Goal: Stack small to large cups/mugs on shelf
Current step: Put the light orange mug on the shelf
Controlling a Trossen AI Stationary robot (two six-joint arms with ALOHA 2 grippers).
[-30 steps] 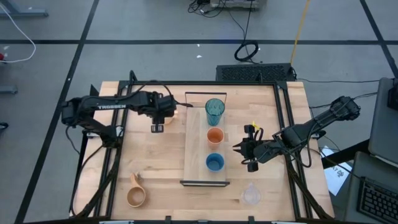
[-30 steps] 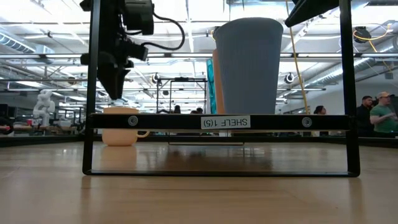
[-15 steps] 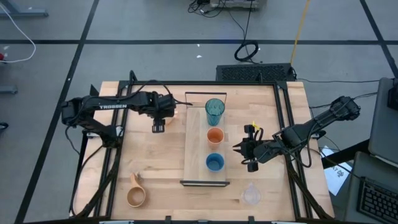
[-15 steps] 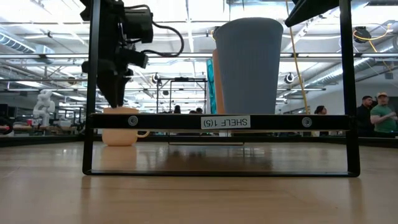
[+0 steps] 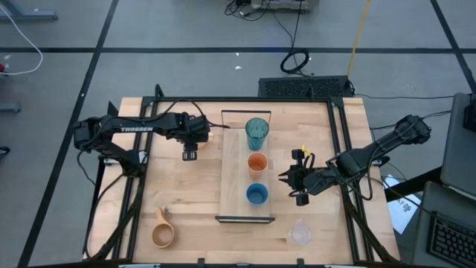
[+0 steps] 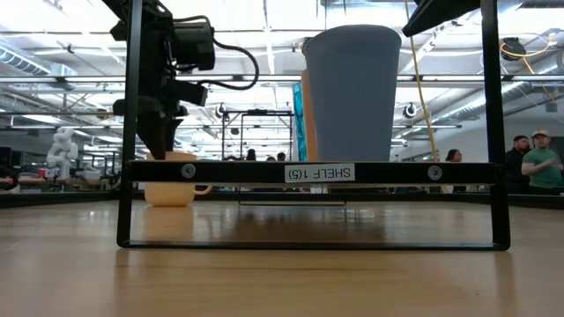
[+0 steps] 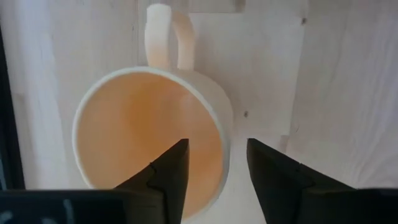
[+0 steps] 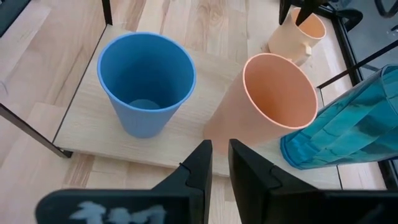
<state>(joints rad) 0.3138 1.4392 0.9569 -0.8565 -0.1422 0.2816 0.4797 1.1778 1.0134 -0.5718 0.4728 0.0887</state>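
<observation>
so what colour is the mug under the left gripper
Pale orange mug, rim and handle near cream; the left wrist view shows it best, below the left gripper.

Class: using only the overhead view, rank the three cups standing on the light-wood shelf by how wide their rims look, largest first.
1. Teal translucent tumbler, widest rim.
2. Blue plastic cup and small orange cup: their rims look about alike from above, so I would not rank one over the other.
</observation>
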